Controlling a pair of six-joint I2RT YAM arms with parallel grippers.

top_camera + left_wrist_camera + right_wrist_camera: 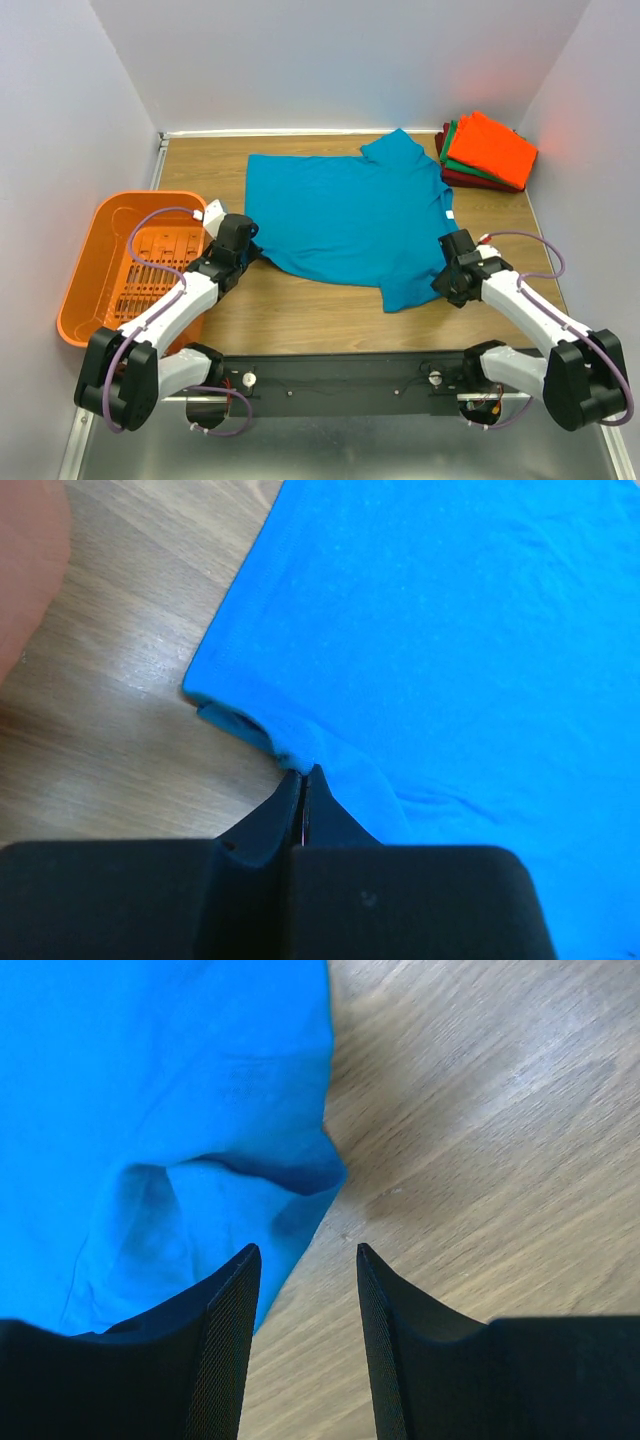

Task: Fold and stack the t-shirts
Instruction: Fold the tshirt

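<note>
The teal-blue t-shirt (345,215) lies spread flat on the wooden table, its small white label (450,216) at its right edge. My left gripper (250,238) is at the shirt's near left corner; in the left wrist view the gripper (303,772) is shut with the shirt's (450,630) hem pinched at the tips. My right gripper (450,252) is at the shirt's right edge, near its lower right. In the right wrist view the gripper (305,1250) is open and empty, its left finger over the cloth (150,1090), its right finger over bare wood.
A stack of folded orange, green and dark red shirts (488,150) sits at the far right corner. The orange slotted basket (100,250) stands at the left, beside my left arm. Walls close in the table on three sides.
</note>
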